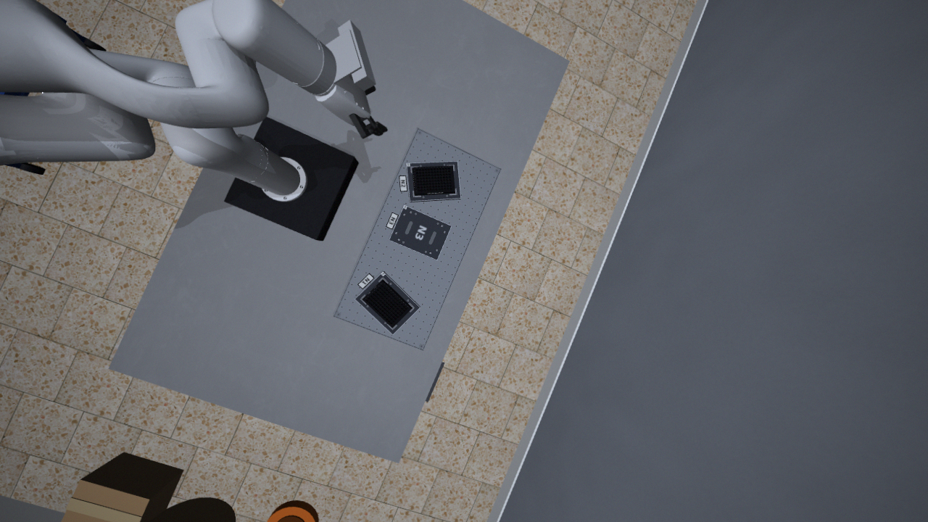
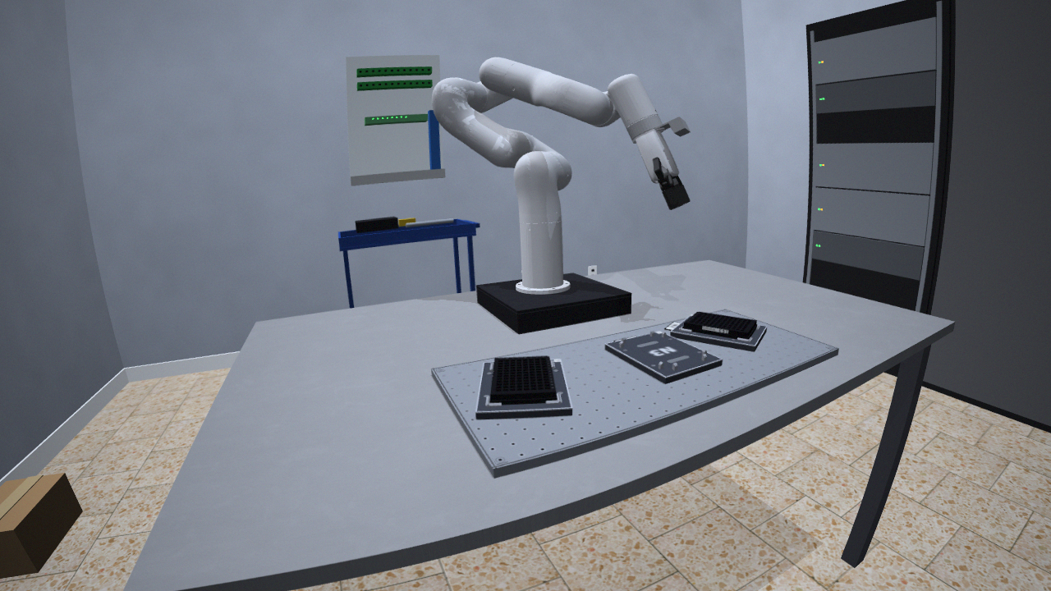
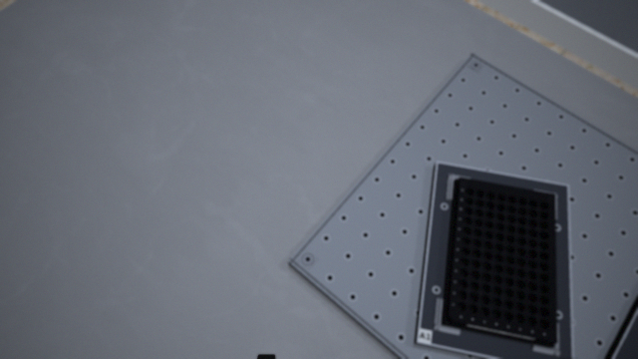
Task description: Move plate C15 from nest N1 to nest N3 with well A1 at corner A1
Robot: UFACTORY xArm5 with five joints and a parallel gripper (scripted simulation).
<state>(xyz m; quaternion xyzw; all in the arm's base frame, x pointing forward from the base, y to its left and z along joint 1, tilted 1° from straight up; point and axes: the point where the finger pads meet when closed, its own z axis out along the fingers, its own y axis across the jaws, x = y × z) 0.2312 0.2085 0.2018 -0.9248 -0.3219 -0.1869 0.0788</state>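
Note:
A perforated deck plate (image 1: 476,188) (image 2: 624,411) (image 3: 379,224) on the table carries three nests. The nest by the sign that seems to read N1 (image 1: 365,280) holds a black well plate (image 1: 387,303) (image 2: 522,377). The middle nest N3 (image 1: 420,233) (image 2: 663,358) is bare. The nest by the sign that seems to read N2 (image 1: 402,183) holds another black well plate (image 1: 433,180) (image 2: 720,323) (image 3: 503,259), and its corner is marked A1 (image 3: 425,335). I cannot read the plate labels. My gripper (image 1: 373,126) (image 2: 674,192) is open and empty. It hangs high above the table beside the N2 end of the deck plate.
The arm's black base (image 1: 324,194) (image 2: 558,304) sits on the grey table (image 1: 259,311) (image 2: 330,441) behind the deck plate. A tall rack (image 2: 867,147) stands at the right, a blue cart (image 2: 407,231) by the back wall, and a cardboard box (image 2: 29,514) on the floor.

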